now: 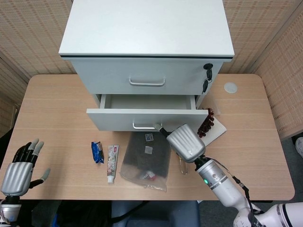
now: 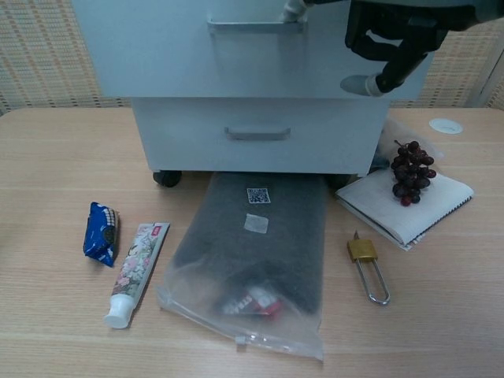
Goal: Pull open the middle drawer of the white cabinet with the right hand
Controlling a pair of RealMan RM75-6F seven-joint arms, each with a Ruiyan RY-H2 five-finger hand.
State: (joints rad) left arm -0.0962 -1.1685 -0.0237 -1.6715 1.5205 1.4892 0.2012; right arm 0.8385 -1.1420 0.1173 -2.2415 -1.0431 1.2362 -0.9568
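Observation:
The white cabinet (image 1: 147, 28) stands at the back of the table. Its middle drawer (image 1: 147, 118) is pulled out, and the inside shows empty in the head view. My right hand (image 1: 185, 143) sits at the right end of the drawer's handle (image 1: 144, 126), with a fingertip hooked on the bar. In the chest view the right hand (image 2: 394, 39) is in front of the drawer front (image 2: 236, 47), its dark fingers curled. My left hand (image 1: 19, 169) hovers with fingers spread at the table's front left corner, holding nothing.
In front of the cabinet lie a plastic bag with dark cloth (image 1: 147, 158), a toothpaste tube (image 1: 112, 163), a blue packet (image 1: 97, 152) and a brass padlock (image 2: 367, 268). Grapes (image 2: 411, 172) rest on a white cloth (image 2: 409, 206) at the right. A white disc (image 1: 230, 87) lies further back.

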